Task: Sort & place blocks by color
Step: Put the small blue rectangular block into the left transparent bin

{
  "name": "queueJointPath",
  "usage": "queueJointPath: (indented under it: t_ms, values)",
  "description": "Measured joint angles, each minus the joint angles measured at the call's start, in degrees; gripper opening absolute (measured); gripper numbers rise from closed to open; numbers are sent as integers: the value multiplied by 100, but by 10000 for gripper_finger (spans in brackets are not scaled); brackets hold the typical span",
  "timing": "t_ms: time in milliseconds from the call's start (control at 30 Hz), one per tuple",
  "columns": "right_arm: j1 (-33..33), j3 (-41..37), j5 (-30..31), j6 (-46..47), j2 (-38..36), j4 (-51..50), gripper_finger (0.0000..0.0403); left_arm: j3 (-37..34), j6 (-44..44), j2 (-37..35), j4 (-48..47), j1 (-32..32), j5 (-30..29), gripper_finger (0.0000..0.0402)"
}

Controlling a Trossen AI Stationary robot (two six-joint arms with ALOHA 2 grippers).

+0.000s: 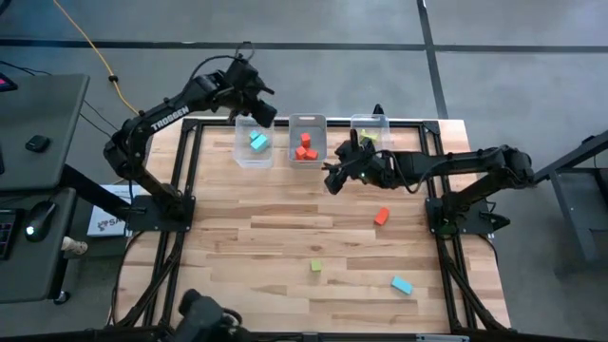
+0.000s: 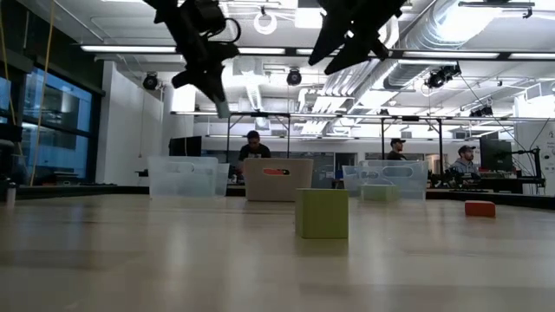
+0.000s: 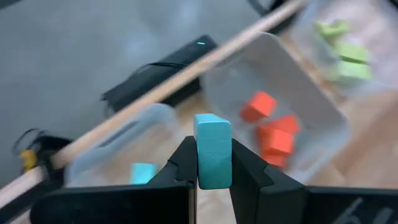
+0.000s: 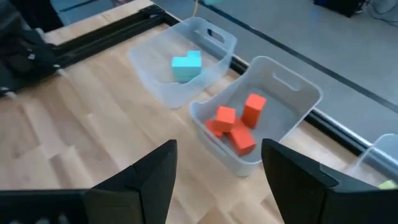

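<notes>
A light blue block (image 3: 212, 151) is clamped upright between the fingers of the left gripper (image 1: 258, 112), its long axis running up out of the jaws. That gripper is held over the far left bin (image 1: 254, 144), where other light blue blocks (image 1: 257, 142) already lie, so the bin sits directly below the held piece and a release looks to be what remains. The middle bin (image 1: 307, 142) with its red-orange blocks (image 1: 305, 148) stands just to the right.

The right gripper (image 1: 334, 179) is partly open and empty, above bare table on the near side of the middle bin. Nearest to it, to its right and nearer, is a red-orange block (image 1: 382, 217); a lime green block (image 1: 316, 266) and a second light blue block (image 1: 402, 284) lie nearer still.
</notes>
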Motion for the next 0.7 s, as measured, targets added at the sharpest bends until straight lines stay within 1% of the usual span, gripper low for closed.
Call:
queueJointPath:
  t_ms: [133,300,433,533,700]
  values:
    - [-335,0,-261,-395,0,-1,225,0,-141,2,-86,299,-105,32]
    - [-699,0,-552,-764,0,-1,225,-106,-271,4,-71,484,-182,32]
    - [-930,0,-807,-810,0,-1,225,-476,-442,7,-69,579,-432,32]
    - [-1066,0,-1011,-810,0,-10,225,-801,-574,13,-26,616,-453,32]
    - [-1172,0,-1046,-824,0,-21,225,-1191,-757,15,203,605,-442,32]
